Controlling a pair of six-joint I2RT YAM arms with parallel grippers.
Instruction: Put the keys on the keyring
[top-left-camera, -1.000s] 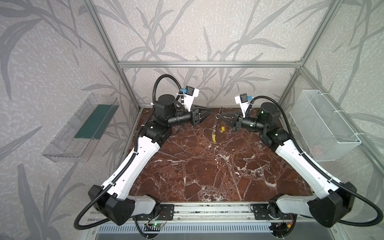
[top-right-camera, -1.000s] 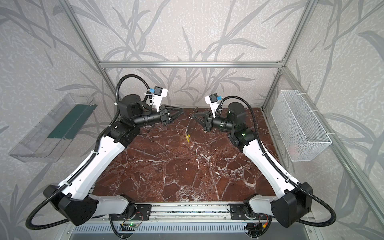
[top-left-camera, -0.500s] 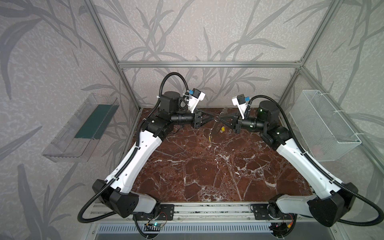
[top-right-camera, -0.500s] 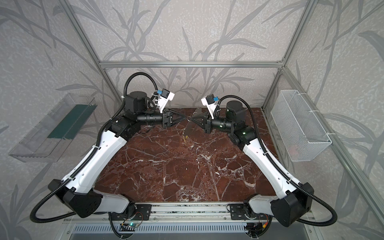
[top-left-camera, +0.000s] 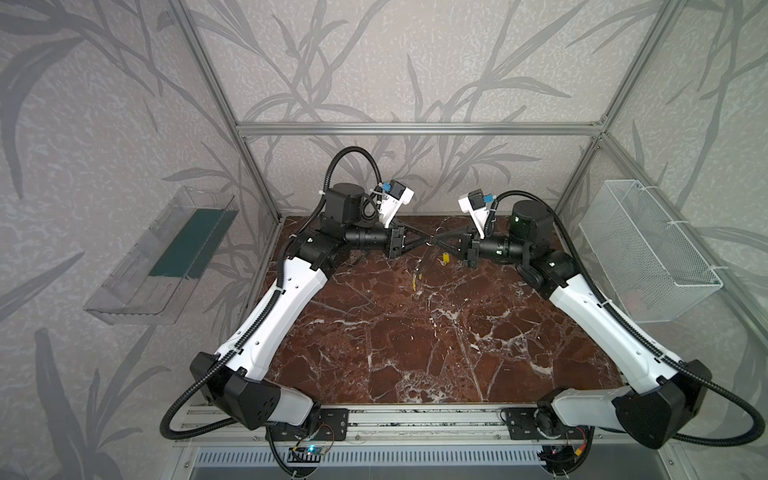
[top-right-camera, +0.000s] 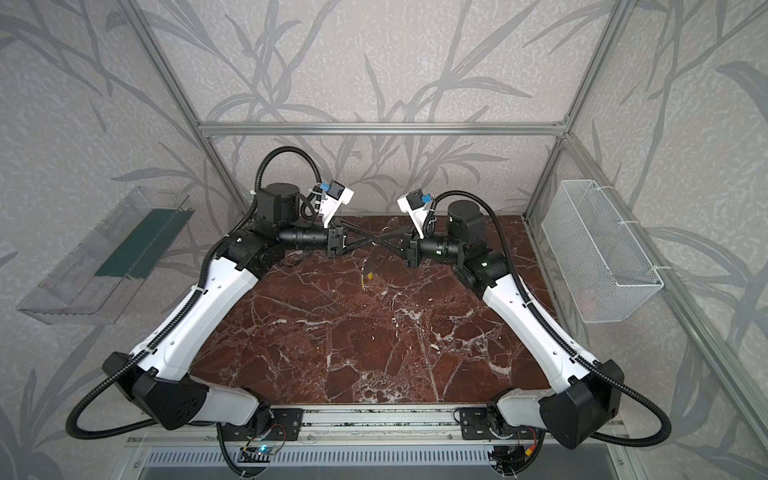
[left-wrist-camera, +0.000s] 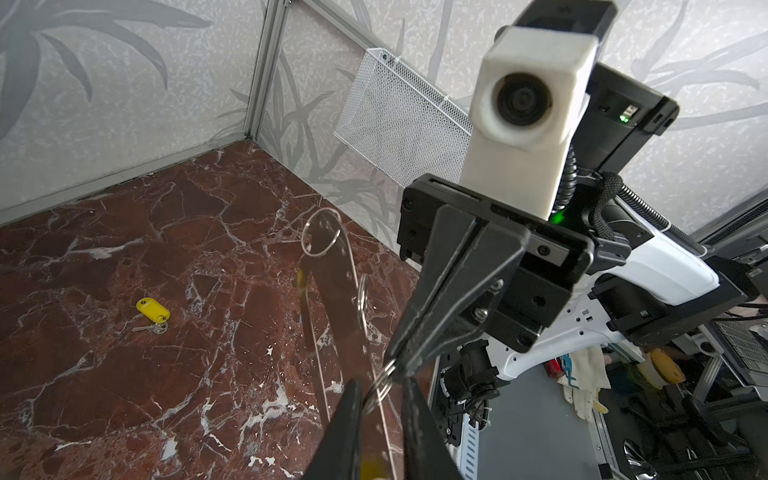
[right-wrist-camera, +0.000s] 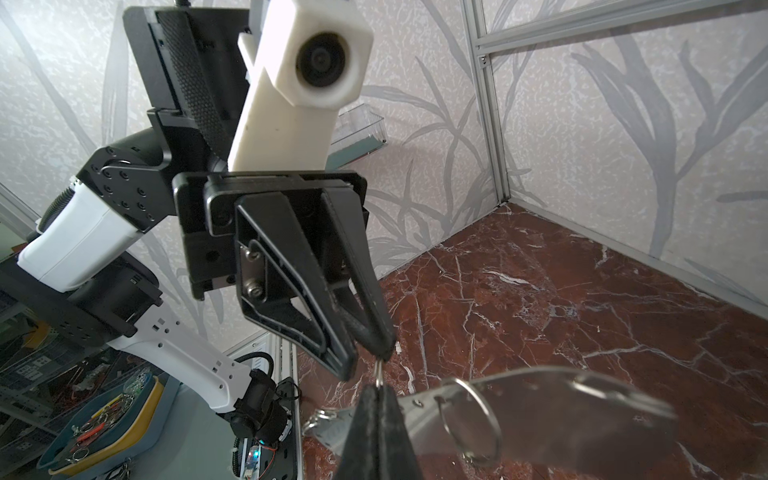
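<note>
Light's even and diffuse, coming from above. Both top views are bright and sharp: only soft shadows under my arms on the table (top-left-camera: 415, 332), mild sheen on the marble, no blowout. Frame posts bow near the edges, wide lens. Wrist views: my right hand (right-wrist-camera: 376, 388) is close to the lens and soft, keyring (right-wrist-camera: 540, 399) smeared and out of focus. Room beyond the table is dimmer.

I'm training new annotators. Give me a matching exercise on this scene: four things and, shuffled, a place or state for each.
Things:
1 loose key
2 keyring
3 basket
4 right gripper

Places or states:
a shut on a ring
b lying on the table
c held off the table
d fixed to the wall

Pairs: 1b, 2c, 3d, 4a
</note>
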